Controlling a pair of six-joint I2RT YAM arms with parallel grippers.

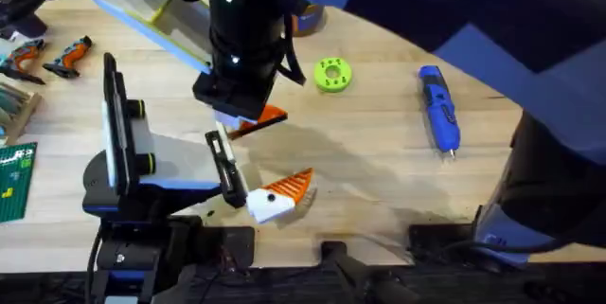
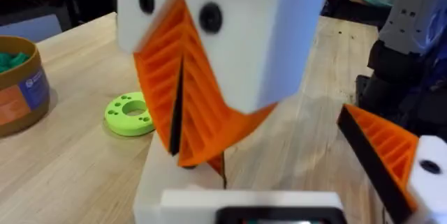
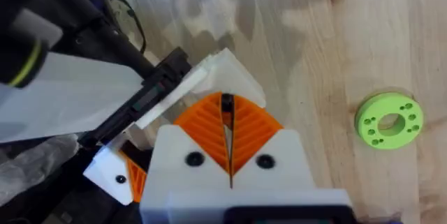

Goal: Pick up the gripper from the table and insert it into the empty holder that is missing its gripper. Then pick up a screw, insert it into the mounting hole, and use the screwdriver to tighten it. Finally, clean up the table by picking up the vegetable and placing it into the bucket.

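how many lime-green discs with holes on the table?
1: the lime-green disc lies on the table left of the blue screwdriver. Another could be hidden under the arms.

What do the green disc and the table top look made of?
Green disc: probably matte moulded or printed plastic, judging by its uniform lime colour and neat ring of small holes. Table: wood, pale with visible grain and plank seams, smooth and lightly sheened.
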